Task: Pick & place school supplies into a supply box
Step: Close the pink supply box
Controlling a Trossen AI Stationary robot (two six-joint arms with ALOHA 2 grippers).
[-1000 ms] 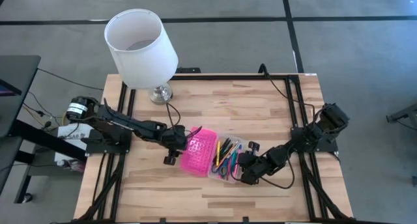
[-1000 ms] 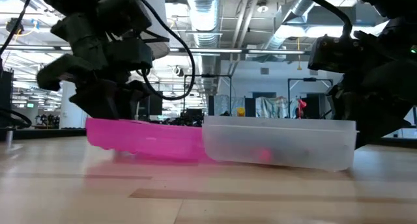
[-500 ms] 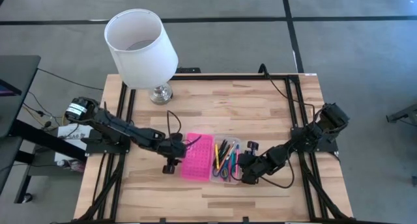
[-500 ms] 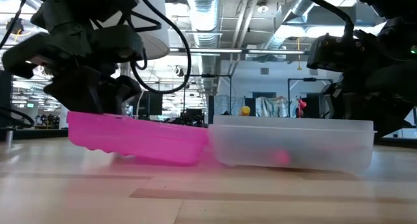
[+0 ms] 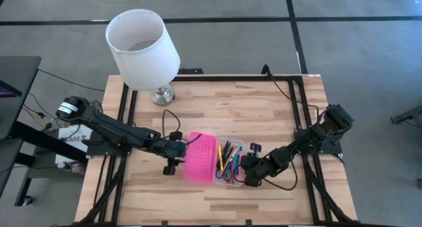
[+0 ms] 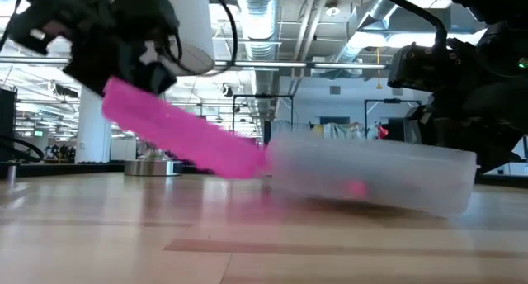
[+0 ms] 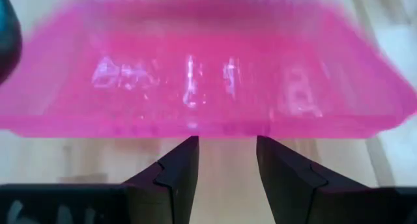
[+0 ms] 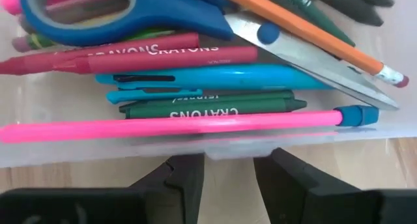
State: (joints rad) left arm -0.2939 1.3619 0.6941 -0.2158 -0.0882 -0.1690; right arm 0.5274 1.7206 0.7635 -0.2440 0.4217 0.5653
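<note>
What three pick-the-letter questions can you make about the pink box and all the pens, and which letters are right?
1. Where does the white lamp stand?
A. at the table's far left corner
B. inside the clear base
C. beside the right tool

2. What colour are the scissors' handles in the clear base?
A. yellow
B. blue
C. white

3. How is the pink lid lying?
A. shut flat on the base
B. off the table entirely
C. tilted up, partly open

Answers: 1 A, since the high view shows the lamp at that corner, away from the box. 2 B, since the right wrist view shows blue handles. 3 C, since the low view shows the lid slanting up on the side of the left tool, while the right tool is at the base's other side.
</note>
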